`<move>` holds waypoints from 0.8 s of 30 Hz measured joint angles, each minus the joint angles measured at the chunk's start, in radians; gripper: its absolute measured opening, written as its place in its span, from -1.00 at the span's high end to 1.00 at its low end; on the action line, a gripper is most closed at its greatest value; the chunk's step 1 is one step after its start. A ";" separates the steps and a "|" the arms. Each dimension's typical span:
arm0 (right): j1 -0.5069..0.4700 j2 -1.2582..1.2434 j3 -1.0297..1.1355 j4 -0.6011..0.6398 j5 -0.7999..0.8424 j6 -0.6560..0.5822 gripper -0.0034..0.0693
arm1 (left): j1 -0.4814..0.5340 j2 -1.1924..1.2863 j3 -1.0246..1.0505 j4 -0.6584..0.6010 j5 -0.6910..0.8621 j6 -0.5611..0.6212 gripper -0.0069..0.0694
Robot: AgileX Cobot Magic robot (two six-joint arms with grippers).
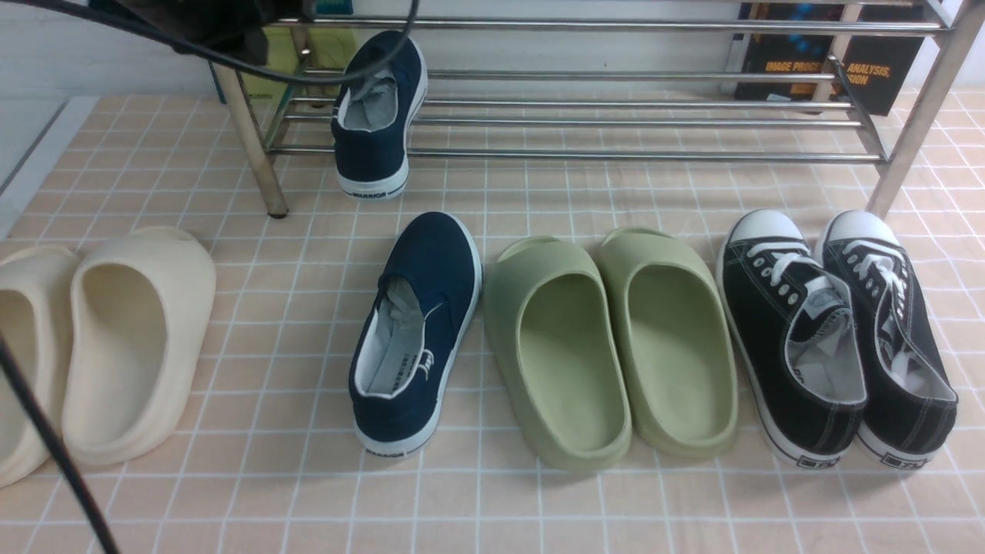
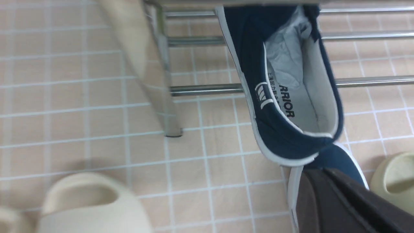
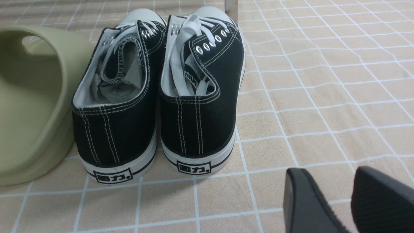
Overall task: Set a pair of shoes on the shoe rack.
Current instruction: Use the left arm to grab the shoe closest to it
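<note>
Halfway home: one navy slip-on (image 1: 377, 115) sits on the shoe rack's (image 1: 616, 155) lower bars, heel overhanging the front, while its mate (image 1: 419, 331) lies on the floor (image 1: 269, 492) beside the green slides (image 1: 608, 346), the left gripper (image 2: 339, 200) pressed together on nothing and the right gripper (image 3: 326, 181) spread, empty.

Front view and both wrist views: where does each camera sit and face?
Front view: between the arms, facing forward at the shoe rack; left arm's edge shows.
Left wrist view: above the rack, facing down at the navy shoe on it; shut left end effector shows.
Right wrist view: low, facing black sneakers' heels; open right end effector shows.
Shared: front and right wrist views show the sneakers.
</note>
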 joint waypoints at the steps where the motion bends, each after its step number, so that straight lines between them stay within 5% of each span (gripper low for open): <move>1: 0.000 0.000 0.000 0.000 0.000 0.000 0.25 | 0.000 -0.031 -0.001 0.015 0.031 0.000 0.72; 7: 0.000 0.000 0.000 0.000 0.000 0.000 0.25 | 0.000 -0.199 0.127 0.034 0.172 0.000 0.71; 15: 0.000 0.000 0.000 0.000 0.000 0.000 0.25 | -0.122 -0.445 0.605 0.101 0.014 -0.053 0.70; 24: 0.000 0.000 0.000 0.000 0.000 0.000 0.25 | -0.215 -0.387 0.743 0.143 -0.051 -0.107 0.67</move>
